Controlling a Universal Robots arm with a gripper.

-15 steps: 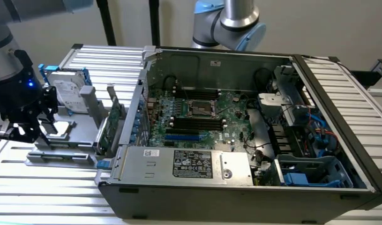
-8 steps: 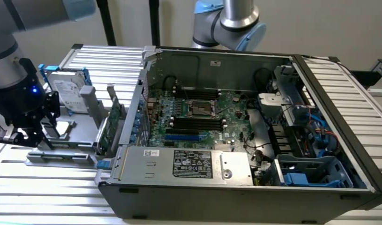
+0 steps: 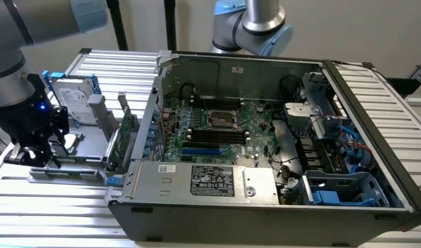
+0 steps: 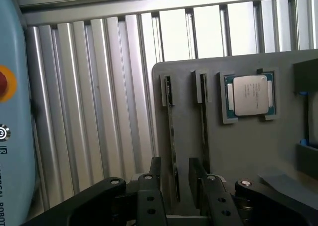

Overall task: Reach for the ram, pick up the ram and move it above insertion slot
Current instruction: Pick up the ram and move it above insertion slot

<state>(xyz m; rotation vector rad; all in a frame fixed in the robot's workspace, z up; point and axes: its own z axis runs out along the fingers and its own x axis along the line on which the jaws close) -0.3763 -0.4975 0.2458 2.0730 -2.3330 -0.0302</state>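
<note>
The gripper [image 4: 175, 162] hangs over one end of the grey tray [image 4: 238, 151], its fingers parted and holding nothing. Between them, with a gap on each side, the ram [image 4: 172, 116] stands on edge in the tray's slot. Farther along the tray sits a processor [image 4: 250, 96].

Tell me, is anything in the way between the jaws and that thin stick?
Nothing visible. The gripper has open jaws either side of the ram, which sits on edge in its gray holder; a second stick stands beside it, apart.
</note>
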